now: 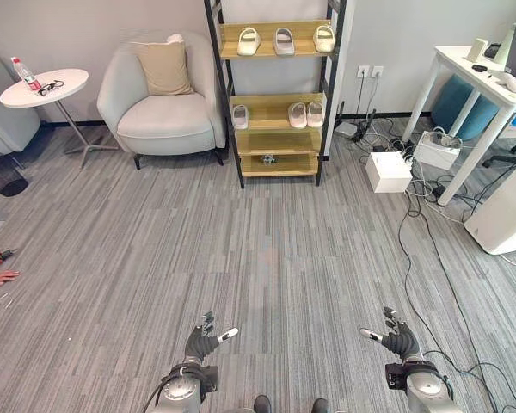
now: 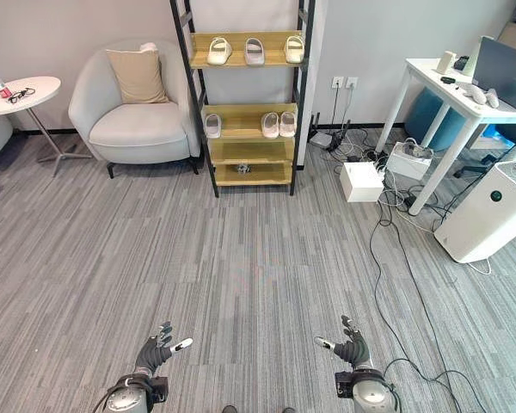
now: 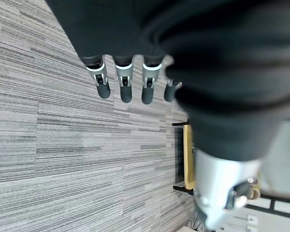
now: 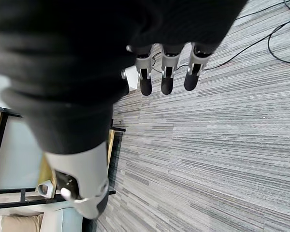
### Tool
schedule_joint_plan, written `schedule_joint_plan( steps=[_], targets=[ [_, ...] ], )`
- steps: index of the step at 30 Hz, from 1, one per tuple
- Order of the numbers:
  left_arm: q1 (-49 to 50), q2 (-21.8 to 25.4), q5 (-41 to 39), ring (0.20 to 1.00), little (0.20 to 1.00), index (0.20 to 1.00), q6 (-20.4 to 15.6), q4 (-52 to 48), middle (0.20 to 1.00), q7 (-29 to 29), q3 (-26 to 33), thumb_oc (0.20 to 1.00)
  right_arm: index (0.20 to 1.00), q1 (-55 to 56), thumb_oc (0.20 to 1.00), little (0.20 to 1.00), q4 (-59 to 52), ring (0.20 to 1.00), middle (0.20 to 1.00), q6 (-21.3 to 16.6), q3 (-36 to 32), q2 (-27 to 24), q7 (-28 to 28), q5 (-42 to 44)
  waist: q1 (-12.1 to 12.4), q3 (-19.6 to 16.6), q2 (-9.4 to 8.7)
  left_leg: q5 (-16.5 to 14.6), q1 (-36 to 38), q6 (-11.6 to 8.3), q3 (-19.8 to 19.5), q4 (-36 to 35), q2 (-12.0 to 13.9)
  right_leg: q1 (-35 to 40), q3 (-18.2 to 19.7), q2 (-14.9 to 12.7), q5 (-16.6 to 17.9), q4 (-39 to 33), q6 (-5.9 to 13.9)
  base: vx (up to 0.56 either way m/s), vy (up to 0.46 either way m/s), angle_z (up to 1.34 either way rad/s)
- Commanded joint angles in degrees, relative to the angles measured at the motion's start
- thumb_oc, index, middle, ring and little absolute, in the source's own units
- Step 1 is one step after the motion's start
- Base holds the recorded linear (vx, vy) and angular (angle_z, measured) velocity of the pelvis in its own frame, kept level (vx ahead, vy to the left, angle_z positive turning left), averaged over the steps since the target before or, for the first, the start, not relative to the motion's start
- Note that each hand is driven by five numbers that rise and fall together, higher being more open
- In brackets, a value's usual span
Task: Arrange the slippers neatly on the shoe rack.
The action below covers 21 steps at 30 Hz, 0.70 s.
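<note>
Six slippers, pale, are sitting on the shoe rack (image 1: 323, 103) against the far wall: three on the top shelf (image 1: 275, 52), three on the middle shelf (image 1: 275, 127).

Top shelf: one cream slipper (image 1: 248, 40) at my left, one grey-white slipper (image 1: 284, 40) in the middle, one cream slipper (image 1: 324, 38) at my right, all spaced apart with toes pointing out toward me.

Middle shelf: a single slipper (image 1: 240, 116) at the left end; a pair (image 1: 306, 114) lying side by side at the right, just beside each other.

Lower shelf: a small dark object (image 1: 268, 159), too small for me to name.

Handling, as I am judging it: moulded foam or rubber, light, slightly springy, not fragile, smooth enough to slip under a loose pinch. I am planning to take hold across the strap, or by clamping thumb under the sole and fingers over the upper at mid-length.

My left hand (image 1: 203, 340) is hanging low over the carpet, fingers straight and spread, holding nothing. My right hand (image 1: 397, 335) is doing likewise, fingers apart, empty. Both are well apart from the rack, so I am needing to walk forward before any reach.

Nearby: an armchair (image 1: 162, 107) left of the rack, a round side table (image 1: 43, 88), a white counter (image 1: 486, 82) at right with cables on the floor beneath.
</note>
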Motion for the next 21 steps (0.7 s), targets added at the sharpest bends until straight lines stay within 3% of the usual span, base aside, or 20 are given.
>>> schedule_joint_plan(
  steps=[1, 13, 17, 21],
  targets=[
    [-3.6, 0.2, -1.5, 1.000, 1.000, 1.000, -1.9, 0.2, 1.000, 1.1, 0.3, 1.000, 1.000, -3.0, 1.000, 1.000, -1.7, 1.000, 1.000, -1.8, 2.1, -0.5, 0.3, 0.0, 0.7, 0.0, -2.06, -3.8, 2.1, -4.82, -1.6, -0.4, 4.3, 0.8, -0.7, -5.7, -4.5, 0.0, 5.44, 0.00, 0.000, 0.00],
    [-3.3, 0.6, -1.4, 1.000, 1.000, 1.000, -1.9, -1.9, 1.000, 1.6, 0.6, 1.000, 1.000, -3.1, 1.000, 1.000, -4.2, 1.000, 1.000, -1.2, 2.3, -1.1, 0.4, -0.8, 1.2, 1.7, -3.13, -3.7, 0.1, -4.08, -1.9, -0.4, 3.5, -1.2, -0.6, -6.4, -3.4, 0.0, 6.21, 0.01, 0.035, 0.00],
    [-3.3, 1.4, -1.6, 1.000, 1.000, 1.000, -2.3, -1.5, 1.000, 1.4, 1.0, 1.000, 1.000, -4.5, 1.000, 1.000, -3.5, 1.000, 1.000, -1.5, 2.1, -1.4, 0.3, -1.0, 1.8, 2.6, -4.06, -4.3, -0.5, -2.75, -2.3, -0.2, 1.7, -1.3, -0.1, -8.2, -2.0, 0.0, 7.18, 0.00, 0.127, -0.01],
    [-3.5, 2.7, -1.9, 1.000, 1.000, 1.000, -2.6, -1.3, 1.000, 1.8, 2.2, 1.000, 1.000, -5.2, 1.000, 1.000, -4.5, 1.000, 1.000, -1.4, 1.8, -2.0, 0.1, -2.1, 2.1, 4.6, -4.25, -5.2, -1.9, -0.91, -2.7, 1.0, 0.1, -6.0, 1.0, -10.7, -2.7, 8.2, 8.23, -0.05, 0.194, -0.03]
  ],
)
